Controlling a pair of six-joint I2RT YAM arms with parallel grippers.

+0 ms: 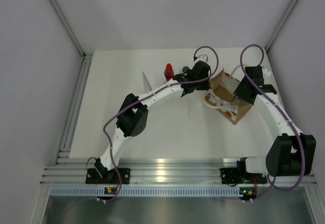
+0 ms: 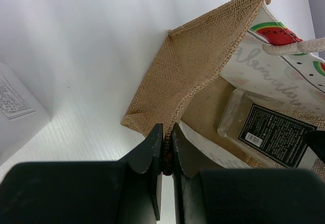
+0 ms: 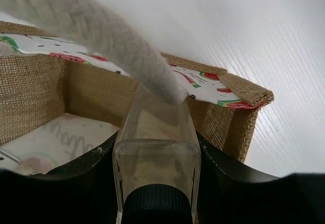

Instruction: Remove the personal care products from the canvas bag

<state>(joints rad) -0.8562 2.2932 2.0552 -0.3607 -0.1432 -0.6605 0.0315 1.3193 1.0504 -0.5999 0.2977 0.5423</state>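
The canvas bag (image 1: 229,101) lies at the back right of the table, tan burlap with a watermelon print (image 2: 277,33) and a cream rope handle (image 3: 96,41). My left gripper (image 2: 166,145) is shut on the bag's burlap rim (image 2: 198,66), and it shows beside the bag in the top view (image 1: 205,83). My right gripper (image 3: 157,155) is shut on the clear bottle (image 3: 157,142) with a dark cap, at the bag's mouth. The clear bottle also shows inside the bag (image 2: 269,130). The red bottle (image 1: 168,72) stands on the table left of the bag. The grey-white tube stands on the table left of the red bottle.
A white item with a printed label (image 2: 15,102) stands on the table left of the bag; it also shows in the top view (image 1: 145,77). Grey walls close in the table on three sides. A metal rail (image 1: 76,107) runs along the left edge.
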